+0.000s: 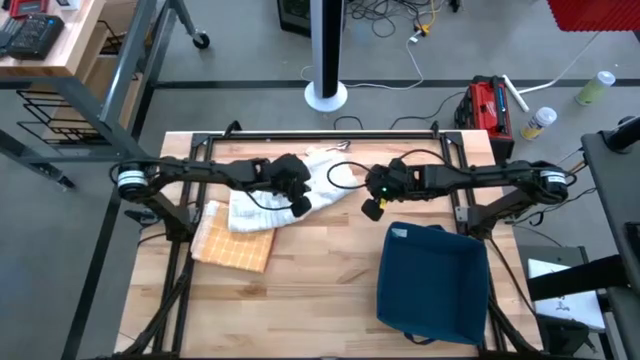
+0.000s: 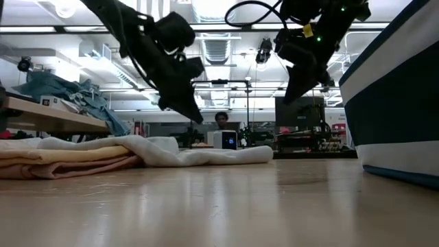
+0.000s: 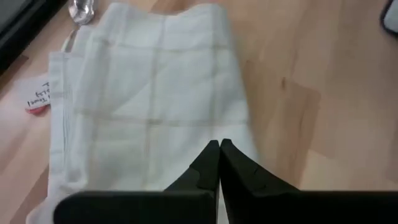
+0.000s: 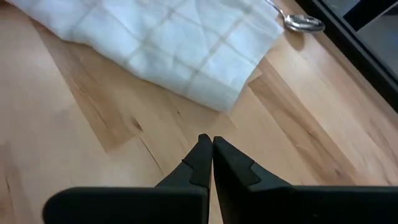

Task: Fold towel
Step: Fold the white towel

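While both claws are hanging above the counter [image 1: 330, 290] with their fingers pressed together and gripping nothing, you are keeping them clear of the cloth, probably so it lies undisturbed. The white towel [image 1: 300, 195] is lying loosely doubled near the middle of the counter's far edge, one end overlapping a folded orange cloth [image 1: 235, 243] toward the left edge. Your left claw [image 1: 298, 205] is hovering over the towel's near edge; your right claw [image 1: 372, 208] is hovering over bare wood just beside its right end. A spoon [image 4: 303, 23] is sitting by the far edge, and a blue bin [image 1: 432, 282] is occupying the near right corner, likely awaiting finished pieces.
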`<state>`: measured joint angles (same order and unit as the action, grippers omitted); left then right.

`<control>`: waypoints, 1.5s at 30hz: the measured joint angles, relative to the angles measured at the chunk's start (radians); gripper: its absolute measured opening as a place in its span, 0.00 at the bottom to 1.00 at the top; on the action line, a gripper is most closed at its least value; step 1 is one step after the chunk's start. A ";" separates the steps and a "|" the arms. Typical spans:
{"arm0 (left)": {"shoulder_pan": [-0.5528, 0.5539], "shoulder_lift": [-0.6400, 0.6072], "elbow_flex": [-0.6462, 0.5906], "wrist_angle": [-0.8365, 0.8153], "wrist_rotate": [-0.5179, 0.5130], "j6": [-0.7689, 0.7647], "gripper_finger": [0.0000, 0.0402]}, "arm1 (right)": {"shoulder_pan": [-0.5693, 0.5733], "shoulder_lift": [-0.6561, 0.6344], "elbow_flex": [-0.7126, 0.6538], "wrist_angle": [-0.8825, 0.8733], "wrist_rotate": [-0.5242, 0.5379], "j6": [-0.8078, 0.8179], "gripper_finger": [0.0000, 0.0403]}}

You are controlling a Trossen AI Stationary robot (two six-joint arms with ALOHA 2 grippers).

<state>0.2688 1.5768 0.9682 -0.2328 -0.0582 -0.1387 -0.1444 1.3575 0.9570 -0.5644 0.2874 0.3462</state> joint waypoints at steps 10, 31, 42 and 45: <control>0.025 0.251 0.055 0.122 -0.014 -0.009 0.00 | 0.000 0.000 0.023 0.013 0.000 -0.031 0.02; 0.022 0.056 -0.157 -0.238 0.174 0.029 0.00 | -0.027 0.431 0.325 0.052 -0.110 0.009 0.02; 0.016 -0.186 -0.395 0.031 0.150 -0.117 0.00 | -0.020 0.564 0.444 0.035 -0.189 -0.013 0.04; 0.016 -0.231 -0.378 0.046 0.138 -0.092 0.00 | -0.026 0.543 0.457 0.008 -0.194 -0.032 0.10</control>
<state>0.2844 1.3454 0.5904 -0.1865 0.0794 -0.2303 -0.1707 1.9003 1.4137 -0.5569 0.0934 0.3143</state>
